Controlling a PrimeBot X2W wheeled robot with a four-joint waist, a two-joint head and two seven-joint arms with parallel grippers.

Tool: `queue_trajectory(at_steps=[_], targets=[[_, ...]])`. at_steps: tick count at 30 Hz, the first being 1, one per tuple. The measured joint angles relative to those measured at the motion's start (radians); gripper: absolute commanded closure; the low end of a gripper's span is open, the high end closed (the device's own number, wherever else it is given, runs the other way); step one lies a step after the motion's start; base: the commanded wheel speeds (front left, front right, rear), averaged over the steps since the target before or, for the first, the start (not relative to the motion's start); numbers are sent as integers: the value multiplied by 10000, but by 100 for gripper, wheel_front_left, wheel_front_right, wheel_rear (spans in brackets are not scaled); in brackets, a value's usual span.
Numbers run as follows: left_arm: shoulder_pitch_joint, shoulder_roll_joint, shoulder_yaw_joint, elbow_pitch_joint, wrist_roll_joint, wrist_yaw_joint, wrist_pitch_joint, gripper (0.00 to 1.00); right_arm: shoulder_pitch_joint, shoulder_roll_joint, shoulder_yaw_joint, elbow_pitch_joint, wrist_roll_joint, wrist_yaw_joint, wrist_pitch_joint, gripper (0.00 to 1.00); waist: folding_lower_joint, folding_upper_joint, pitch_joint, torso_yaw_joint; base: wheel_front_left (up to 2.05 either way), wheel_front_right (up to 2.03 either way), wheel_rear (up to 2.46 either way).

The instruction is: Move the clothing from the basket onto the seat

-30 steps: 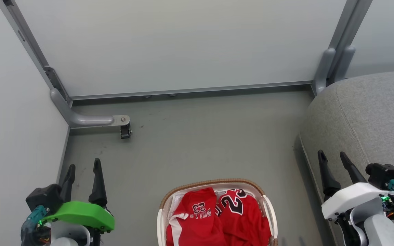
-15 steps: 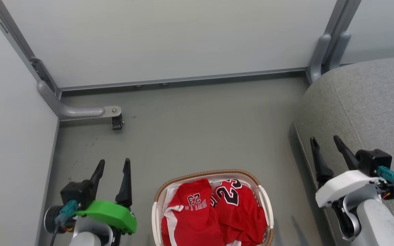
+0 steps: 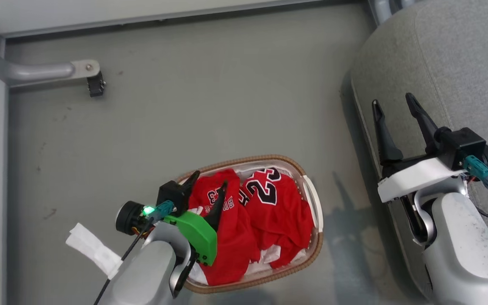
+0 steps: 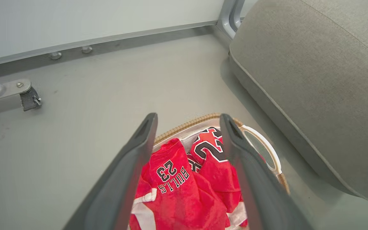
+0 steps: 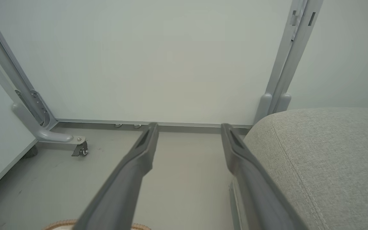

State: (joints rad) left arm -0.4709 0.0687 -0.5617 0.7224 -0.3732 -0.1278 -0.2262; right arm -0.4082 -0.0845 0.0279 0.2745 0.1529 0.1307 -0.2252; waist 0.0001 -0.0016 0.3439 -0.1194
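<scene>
Left claw [image 3: 210,180] is hovering spread wide, angled over clothing [image 3: 280,205] in basket [image 3: 314,202]; right claw [image 3: 392,101] is hanging wide by seat [image 3: 460,59] edge.

From where I stand, the left gripper [image 3: 210,178] sits low and centre in the head view. Its green wrist cover [image 3: 195,235] tilts down to the right, and its dark fingers are spread apart. The right gripper [image 3: 391,98] stands at the right side above a white wrist cover [image 3: 413,178]. Its fingers point up the frame and are parted too.
</scene>
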Motion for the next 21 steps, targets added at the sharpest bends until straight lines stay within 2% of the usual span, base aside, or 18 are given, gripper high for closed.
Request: queue_trajectory(at_steps=[8,15,21], targets=[[-1594,163,-2895,2583,-1095,-10,148,0,-403,134,414,-368,-606,4,-171,0,1,0,1744,-524,0,0,0],[-2301,186,-5014,3852,-1386,-10,802,0,-616,207,773,-297,-1047,4,-282,0,1,0,3140,-915,0,0,0],[-3137,339,-6380,4556,-1484,-10,1166,0,-788,274,988,-322,-1227,4,-366,0,1,0,4110,-1188,0,0,0]])
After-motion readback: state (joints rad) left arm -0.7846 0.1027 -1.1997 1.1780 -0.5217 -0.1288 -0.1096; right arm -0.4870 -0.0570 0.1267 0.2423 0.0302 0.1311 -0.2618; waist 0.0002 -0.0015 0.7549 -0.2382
